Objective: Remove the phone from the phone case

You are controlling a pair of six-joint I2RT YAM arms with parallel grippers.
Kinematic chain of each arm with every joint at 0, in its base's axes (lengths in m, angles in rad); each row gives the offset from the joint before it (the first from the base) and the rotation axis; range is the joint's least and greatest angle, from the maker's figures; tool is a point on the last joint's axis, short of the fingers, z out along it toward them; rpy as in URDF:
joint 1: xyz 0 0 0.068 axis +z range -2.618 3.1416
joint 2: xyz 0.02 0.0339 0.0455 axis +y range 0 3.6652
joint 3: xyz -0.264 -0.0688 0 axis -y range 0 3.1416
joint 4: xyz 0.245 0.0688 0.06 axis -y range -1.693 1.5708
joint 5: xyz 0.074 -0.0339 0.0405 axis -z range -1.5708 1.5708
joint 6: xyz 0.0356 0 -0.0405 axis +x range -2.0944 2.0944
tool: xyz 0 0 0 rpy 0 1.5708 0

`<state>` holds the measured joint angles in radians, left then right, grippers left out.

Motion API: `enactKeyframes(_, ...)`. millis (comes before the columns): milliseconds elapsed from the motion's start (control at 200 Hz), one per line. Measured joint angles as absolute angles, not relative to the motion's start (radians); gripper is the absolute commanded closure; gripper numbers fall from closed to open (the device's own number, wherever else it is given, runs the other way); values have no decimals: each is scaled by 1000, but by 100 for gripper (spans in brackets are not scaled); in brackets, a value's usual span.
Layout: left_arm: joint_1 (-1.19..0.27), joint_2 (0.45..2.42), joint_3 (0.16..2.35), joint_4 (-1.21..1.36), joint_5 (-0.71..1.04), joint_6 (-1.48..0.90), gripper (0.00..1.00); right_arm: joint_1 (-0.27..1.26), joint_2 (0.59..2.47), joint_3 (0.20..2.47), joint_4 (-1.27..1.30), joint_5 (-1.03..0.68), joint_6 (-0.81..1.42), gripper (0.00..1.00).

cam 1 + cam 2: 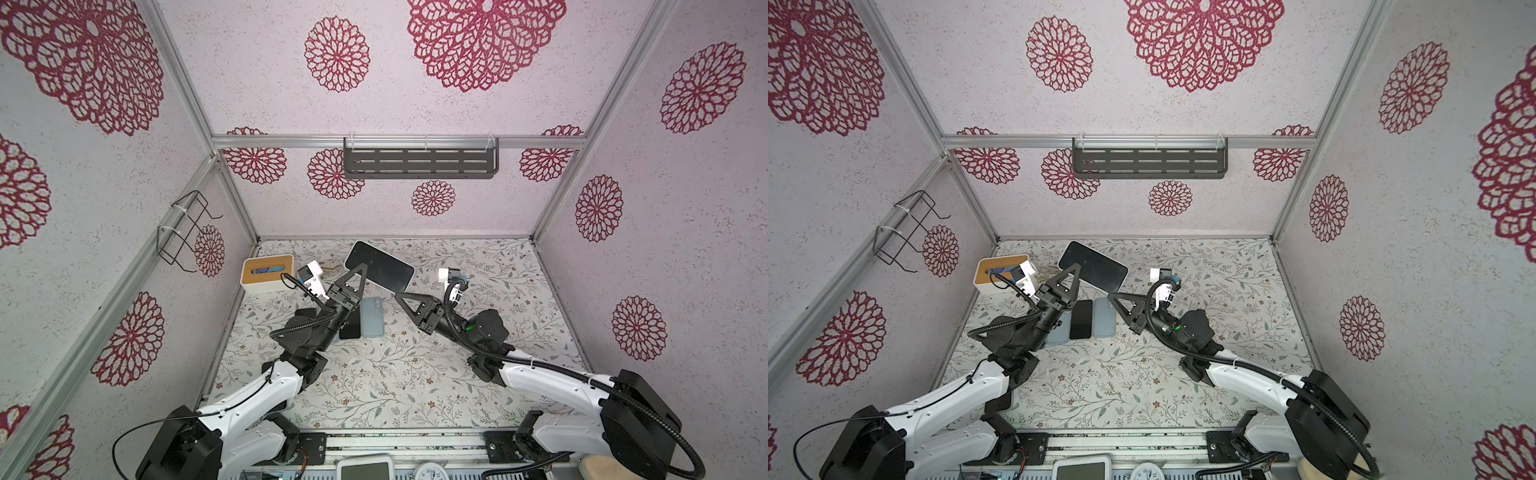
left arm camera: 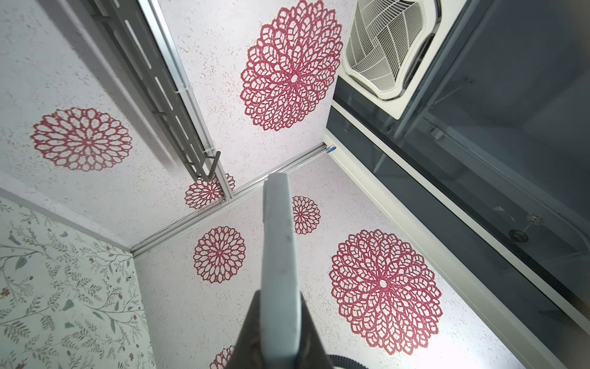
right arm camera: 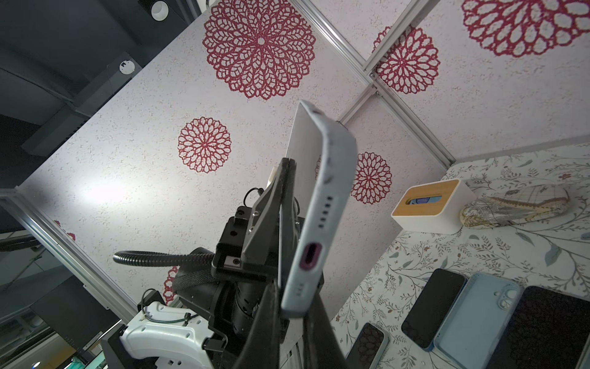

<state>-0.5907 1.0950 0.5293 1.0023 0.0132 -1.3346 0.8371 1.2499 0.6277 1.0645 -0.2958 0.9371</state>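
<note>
The phone, dark screen up, sits in a pale blue-grey phone case and is held in the air over the back of the table. My left gripper is shut on one long side; in the left wrist view the phone case edge runs out from between its jaws. My right gripper is shut on the bottom corner of the phone case, next to the charging port. The right wrist view also shows the left gripper clamped on the phone.
A wood-topped tissue box stands at the back left. Spare phones and cases lie flat below the grippers. A patterned slipper lies beside the box. A shelf and a wire rack hang on the walls.
</note>
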Motion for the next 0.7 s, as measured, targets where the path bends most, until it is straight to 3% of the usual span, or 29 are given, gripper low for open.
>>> enactKeyframes(245,-580,1062,671,619,47,-1430,100,837,1162,645,857,-271,687,100)
enactKeyframes(525,-579,1112,723,489,100,-1534,100,849,1129,660,663,-159,311,100)
enactKeyframes(696,-578,1108,754,414,138,-1538,100,834,1124,659,630,-66,227,100)
